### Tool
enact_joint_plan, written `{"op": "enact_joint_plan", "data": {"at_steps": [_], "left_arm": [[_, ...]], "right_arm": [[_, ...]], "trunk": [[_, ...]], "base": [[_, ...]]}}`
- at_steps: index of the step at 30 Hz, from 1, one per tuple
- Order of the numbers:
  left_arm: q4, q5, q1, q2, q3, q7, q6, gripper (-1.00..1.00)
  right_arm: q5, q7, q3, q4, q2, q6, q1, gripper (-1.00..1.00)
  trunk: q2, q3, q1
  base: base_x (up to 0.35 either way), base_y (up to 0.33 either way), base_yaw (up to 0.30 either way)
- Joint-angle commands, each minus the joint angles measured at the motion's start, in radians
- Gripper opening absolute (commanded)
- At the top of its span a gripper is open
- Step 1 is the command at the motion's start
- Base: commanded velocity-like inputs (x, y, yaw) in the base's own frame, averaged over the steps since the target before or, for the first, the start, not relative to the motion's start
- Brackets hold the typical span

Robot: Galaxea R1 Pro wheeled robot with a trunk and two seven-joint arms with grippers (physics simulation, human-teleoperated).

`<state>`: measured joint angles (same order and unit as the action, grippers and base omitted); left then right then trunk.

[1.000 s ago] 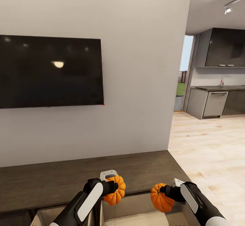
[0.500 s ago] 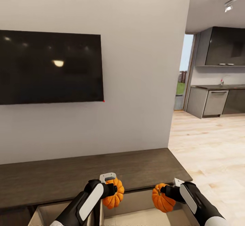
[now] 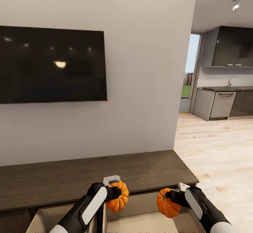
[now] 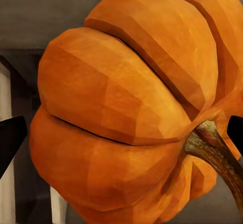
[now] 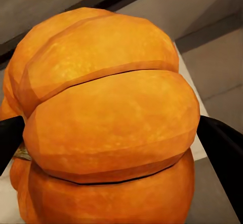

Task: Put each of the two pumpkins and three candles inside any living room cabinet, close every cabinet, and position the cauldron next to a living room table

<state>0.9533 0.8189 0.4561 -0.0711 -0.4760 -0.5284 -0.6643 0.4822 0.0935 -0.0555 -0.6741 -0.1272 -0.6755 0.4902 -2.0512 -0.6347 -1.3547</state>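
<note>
Supervisor: Report any legible text, labels, brands or numbers.

Operator: I read none. The television [image 3: 52,64] above my grippers shows a dark screen with light reflections only, no logo I can make out. The pumpkin skins in both wrist views carry no markings. The cabinet top [image 3: 70,180] is plain wood grain.

Dark-brown cabinet [image 3: 88,176], its wooden top bare, drawers pulled open

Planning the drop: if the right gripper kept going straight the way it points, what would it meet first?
The right gripper, shut on its bright-orange ribbed pumpkin, points forward and down into the open drawer. That drawer probably comes first, though depth is unclear.
</note>
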Motion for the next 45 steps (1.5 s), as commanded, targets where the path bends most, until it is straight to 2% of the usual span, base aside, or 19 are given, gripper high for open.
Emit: {"op": "enact_joint_plan", "data": {"at_steps": [1, 9, 18, 28, 34, 45], "left_arm": [[0.002, 0.011, 0.001, 0.000, -0.002, -0.010, -0.001, -1.00], [-0.004, 0.018, 0.006, -0.002, -0.001, -0.001, -0.003, -1.00], [-0.107, 0.014, 0.037, -0.039, -0.006, 0.000, -0.001, -1.00], [-0.131, 0.012, 0.041, -0.050, -0.025, 0.002, 0.016, -1.00], [-0.152, 0.011, 0.041, -0.060, -0.053, 0.003, 0.064, -1.00], [-0.170, 0.009, 0.041, -0.059, -0.058, 0.002, 0.132, -1.00]], "right_arm": [[0.012, 0.011, -0.006, -0.002, -0.001, -0.002, 0.001, -1.00], [0.012, 0.009, -0.006, -0.002, -0.001, -0.002, 0.001, -1.00], [0.012, 0.006, -0.006, -0.002, -0.001, -0.002, 0.001, -1.00], [0.012, 0.005, -0.006, -0.002, -0.001, 0.000, 0.001, -1.00], [0.012, 0.003, -0.006, -0.002, -0.001, 0.020, 0.001, -1.00], [0.012, 0.006, -0.007, 0.000, 0.000, 0.053, 0.001, -1.00]], "trunk": [[-0.008, -0.004, -0.004], [-0.064, -0.029, -0.034], [-0.127, -0.058, -0.069], [-0.197, -0.089, -0.107], [-0.239, -0.108, -0.130], [-0.316, -0.142, -0.172]], "base": [[0.000, 0.000, 0.000], [0.000, 0.000, 0.000], [0.000, 0.000, 0.000], [0.000, 0.000, 0.000], [0.000, 0.000, 0.000], [0.000, 0.000, 0.000]]}}
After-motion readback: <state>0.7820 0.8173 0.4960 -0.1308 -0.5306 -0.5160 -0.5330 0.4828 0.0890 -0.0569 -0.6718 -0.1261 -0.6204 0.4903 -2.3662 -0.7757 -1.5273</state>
